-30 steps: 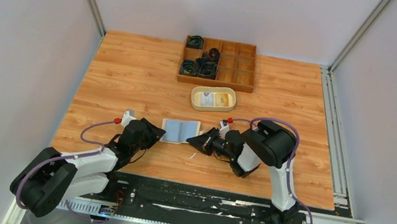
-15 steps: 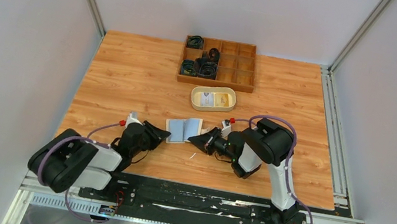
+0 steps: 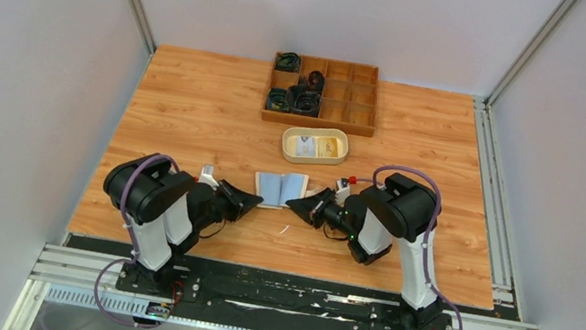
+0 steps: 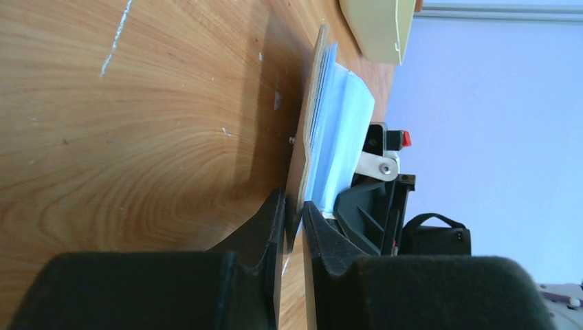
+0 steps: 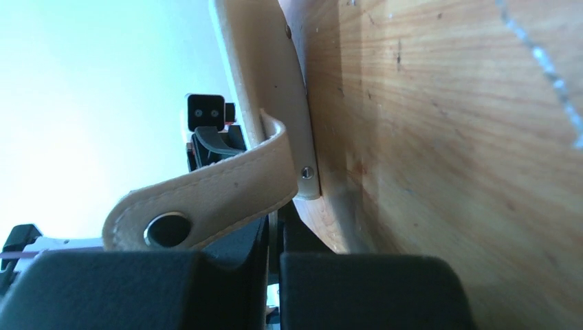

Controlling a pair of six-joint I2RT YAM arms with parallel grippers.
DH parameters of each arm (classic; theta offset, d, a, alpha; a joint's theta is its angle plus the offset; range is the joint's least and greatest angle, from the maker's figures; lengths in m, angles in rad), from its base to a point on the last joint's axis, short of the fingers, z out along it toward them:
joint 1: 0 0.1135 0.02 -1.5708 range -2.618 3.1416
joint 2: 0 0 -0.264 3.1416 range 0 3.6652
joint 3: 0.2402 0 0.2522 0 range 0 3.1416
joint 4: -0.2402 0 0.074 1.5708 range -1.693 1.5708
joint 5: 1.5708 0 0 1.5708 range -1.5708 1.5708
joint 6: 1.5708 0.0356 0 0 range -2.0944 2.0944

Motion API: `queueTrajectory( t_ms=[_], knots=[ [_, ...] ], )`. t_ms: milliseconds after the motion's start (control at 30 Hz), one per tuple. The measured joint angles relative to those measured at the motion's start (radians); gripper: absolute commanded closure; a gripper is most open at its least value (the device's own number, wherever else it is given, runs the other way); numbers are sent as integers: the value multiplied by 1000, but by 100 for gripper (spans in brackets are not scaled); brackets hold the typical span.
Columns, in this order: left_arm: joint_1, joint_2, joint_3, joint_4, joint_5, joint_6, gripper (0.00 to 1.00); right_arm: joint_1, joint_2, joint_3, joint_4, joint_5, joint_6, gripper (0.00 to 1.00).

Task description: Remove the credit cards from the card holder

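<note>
Card holder (image 3: 281, 189) lies open at near middle of table (image 3: 192, 115), right gripper (image 3: 294, 205) pinched shut on its right edge, left gripper (image 4: 292, 203) narrow around its left flap: left should pinch only the credit cards (image 4: 340, 130), then pull left against right's anchor.

arms (image 3: 147, 191) white, black joints | cables (image 3: 132, 179) purple | fingers (image 4: 258, 230) black
</note>
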Motion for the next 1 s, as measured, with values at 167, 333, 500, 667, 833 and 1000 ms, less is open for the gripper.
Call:
queueTrajectory(
  t_ms=[167,333,500,667,833,1000],
  knots=[
    [0,55,0,102,34,-6,95,-27,4,-14,7,-26,1,100],
    [0,56,1,132,48,3,100,-46,4,-23,8,-51,-6,100],
    [0,56,6,136,61,21,100,-70,0,-37,10,-77,-15,100],
    [0,66,24,137,86,47,100,-101,-6,-53,11,-107,-27,100],
    [0,96,58,138,127,74,97,-127,-11,-67,11,-126,-35,100],
    [0,101,71,142,150,95,81,-149,-13,-76,12,-146,-44,100]
  ],
)
